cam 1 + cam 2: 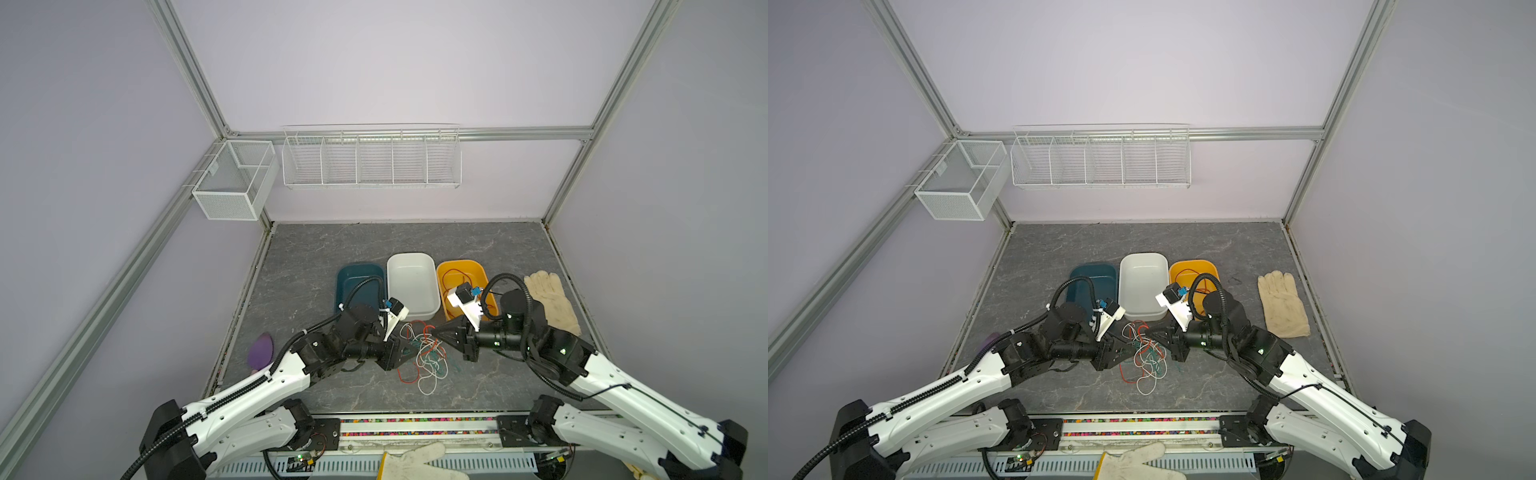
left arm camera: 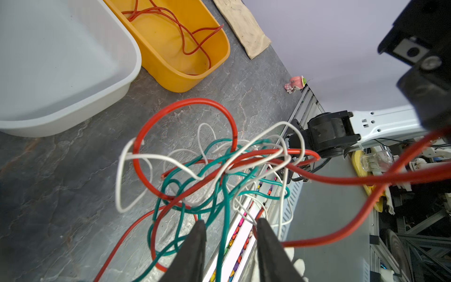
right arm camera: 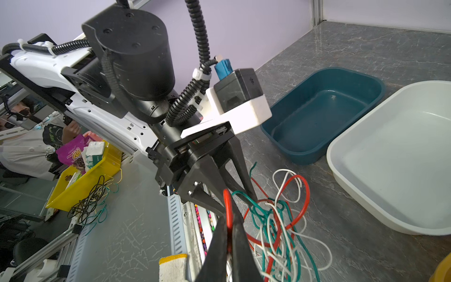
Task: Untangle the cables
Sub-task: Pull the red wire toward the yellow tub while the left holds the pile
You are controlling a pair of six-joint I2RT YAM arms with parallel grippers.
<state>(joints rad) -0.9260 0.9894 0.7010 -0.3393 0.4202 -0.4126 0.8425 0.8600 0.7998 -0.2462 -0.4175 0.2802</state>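
A white work glove point(image 1: 415, 457) lies closest to the lens, on the slotted rail in front of the surface's point(image 1: 332, 249) front edge. Just past that edge, about midway along it, the cables point(image 1: 424, 359) sit in a loose knot of red, green and white loops, in front of the white tray point(image 1: 409, 259). The left gripper point(image 1: 409, 351) reaches the knot from the left-edge side and the right gripper point(image 1: 434, 332) from the right-edge side, their tips near each other over the tangle.

In the left wrist view the left gripper point(image 2: 230, 223) has its jaws parted with a clear gap between them. A green strand point(image 2: 225, 214) runs through that gap, and whether either finger touches it cannot be told. In the right wrist view the right gripper point(image 3: 229, 218) is closed tight on a red cable point(image 3: 227, 202), pinched between the fingertips — the rest of the knot spreads on the surface beyond.

Three trays stand side by side toward the back edge: a dark teal tray point(image 1: 353, 272), the white tray, and a yellow tray point(image 1: 478, 268) that holds a loose red wire point(image 2: 208, 29). A beige glove point(image 1: 548, 299) lies flat near the right edge, and a purple object point(image 1: 261, 352) lies by the left edge.
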